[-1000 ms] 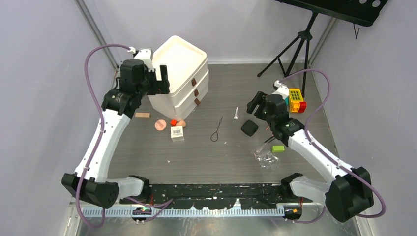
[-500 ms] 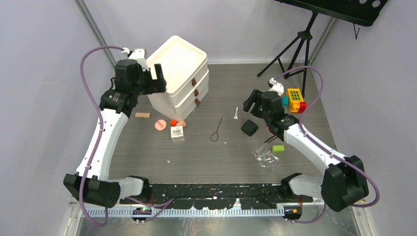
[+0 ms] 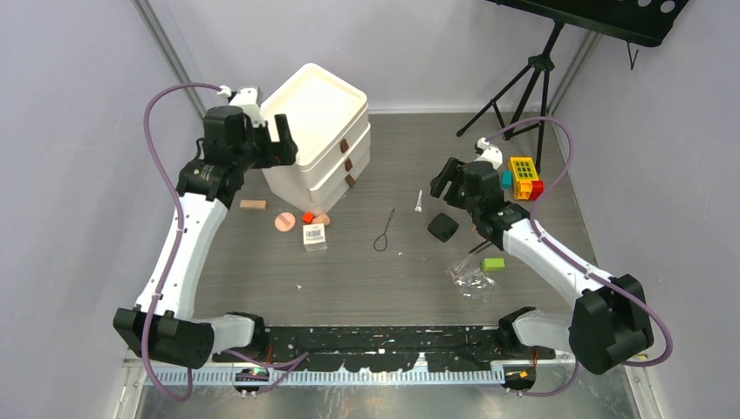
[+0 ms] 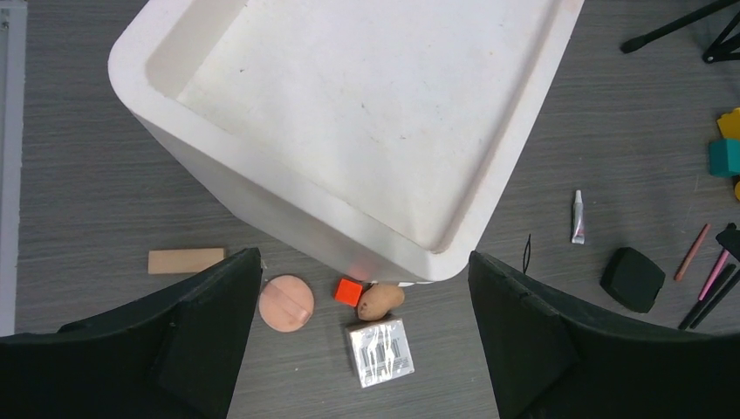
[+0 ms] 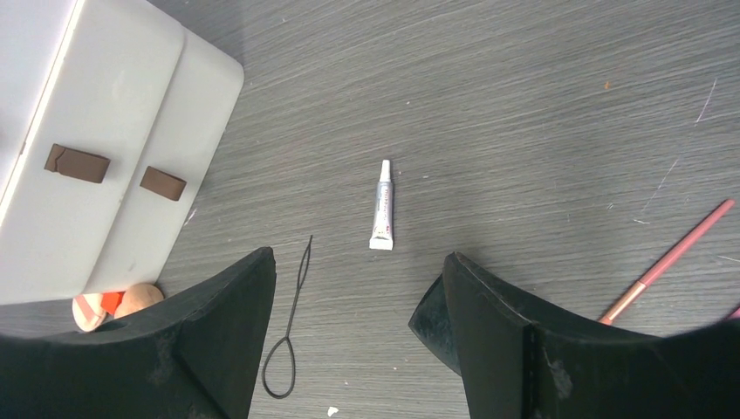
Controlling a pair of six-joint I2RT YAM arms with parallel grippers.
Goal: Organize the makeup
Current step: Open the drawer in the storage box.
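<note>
My left fingers [image 4: 205,349] gape wide, empty, above the white case [image 4: 262,201], with the puff [image 4: 286,303], sponge [image 4: 381,301] and barcoded box [image 4: 380,351] beside its near edge. My right fingers [image 5: 489,340], also wide and empty, hover over the small white tube [image 5: 381,205] near the tabletop's [image 5: 524,105] middle.

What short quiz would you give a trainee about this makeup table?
1. True or false: the left hand holds the pink round puff.
2. Which of these lies between the open fingers of the right hand, seen from its wrist camera? A) small white tube B) green block C) barcoded box
3. Fill in: the small red cube lies between the puff and a peach ___.
Key: 1 false, that hand is open and empty; 2 A; 3 sponge.
</note>
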